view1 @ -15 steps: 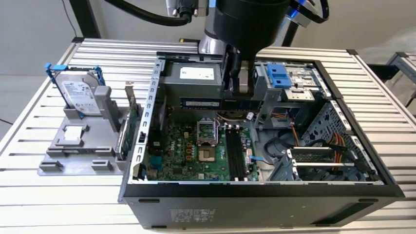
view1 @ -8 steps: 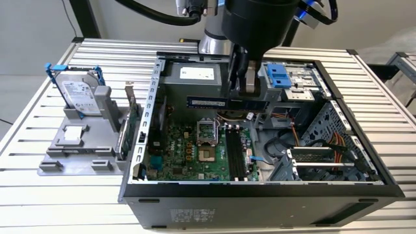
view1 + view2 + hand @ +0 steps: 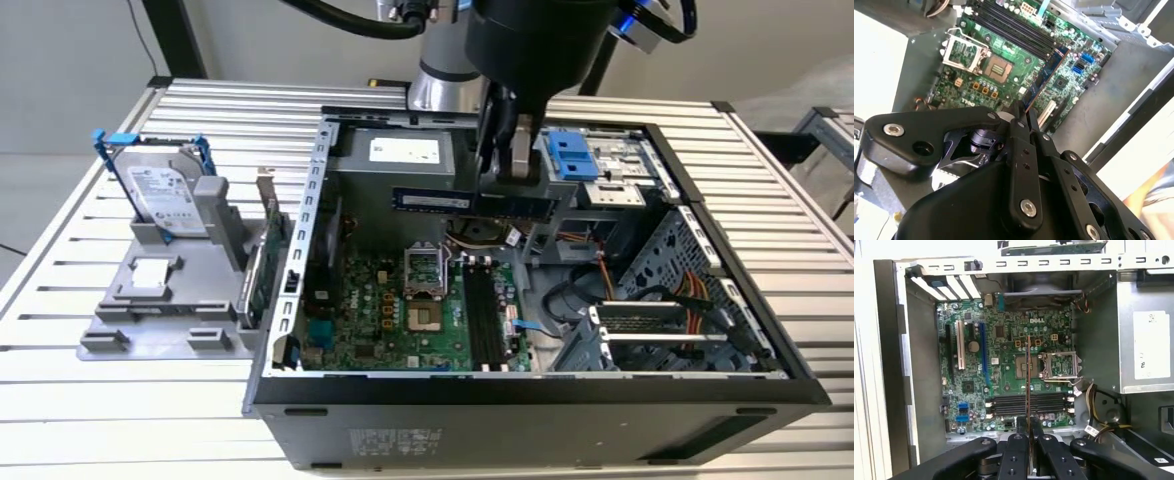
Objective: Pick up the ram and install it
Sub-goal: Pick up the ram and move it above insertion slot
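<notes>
My gripper (image 3: 511, 192) hangs over the open computer case (image 3: 534, 395), shut on the ram (image 3: 434, 201), a long blue stick held level above the motherboard (image 3: 374, 320). In the first wrist view the ram shows edge-on as a thin line (image 3: 1027, 380) (image 3: 1048, 72) running out from between the black fingers (image 3: 1018, 450) (image 3: 1019, 130). The dark memory slots (image 3: 483, 320) (image 3: 1029, 404) (image 3: 1014, 30) lie below it on the board, beside the CPU socket (image 3: 424, 270). The ram is clear of the slots.
On the exterior view's left, a grey stand (image 3: 160, 300) holds a silver hard drive in a blue frame (image 3: 167, 195) and a green card (image 3: 260, 265). Cables (image 3: 694, 300) and a drive cage (image 3: 601, 160) crowd the case's right side. All rests on a slatted metal table (image 3: 120, 420).
</notes>
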Robot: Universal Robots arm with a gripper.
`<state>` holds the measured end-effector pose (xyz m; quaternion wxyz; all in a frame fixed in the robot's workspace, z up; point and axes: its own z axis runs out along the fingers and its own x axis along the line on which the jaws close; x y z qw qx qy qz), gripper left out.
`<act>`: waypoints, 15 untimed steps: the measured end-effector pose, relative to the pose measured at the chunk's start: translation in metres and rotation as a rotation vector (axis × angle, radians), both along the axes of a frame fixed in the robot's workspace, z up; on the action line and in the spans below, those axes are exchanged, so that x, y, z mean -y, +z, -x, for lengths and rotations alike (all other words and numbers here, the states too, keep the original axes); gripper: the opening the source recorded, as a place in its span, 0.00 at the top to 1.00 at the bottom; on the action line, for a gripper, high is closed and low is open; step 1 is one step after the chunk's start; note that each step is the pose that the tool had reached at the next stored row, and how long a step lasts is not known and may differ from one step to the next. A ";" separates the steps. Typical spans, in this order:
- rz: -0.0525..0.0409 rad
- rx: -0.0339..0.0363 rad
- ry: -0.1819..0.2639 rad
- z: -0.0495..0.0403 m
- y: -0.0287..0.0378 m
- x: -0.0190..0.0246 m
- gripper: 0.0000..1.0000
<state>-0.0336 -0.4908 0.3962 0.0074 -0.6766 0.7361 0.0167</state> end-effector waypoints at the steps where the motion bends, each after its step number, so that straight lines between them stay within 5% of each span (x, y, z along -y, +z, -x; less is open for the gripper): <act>1: -0.0001 0.0000 0.000 -0.0010 -0.0001 -0.0022 1.00; 5: 0.0000 -0.0001 0.000 -0.0095 -0.0001 -0.0098 1.00; 15: 0.0000 0.0000 0.000 -0.0353 -0.0001 -0.0188 1.00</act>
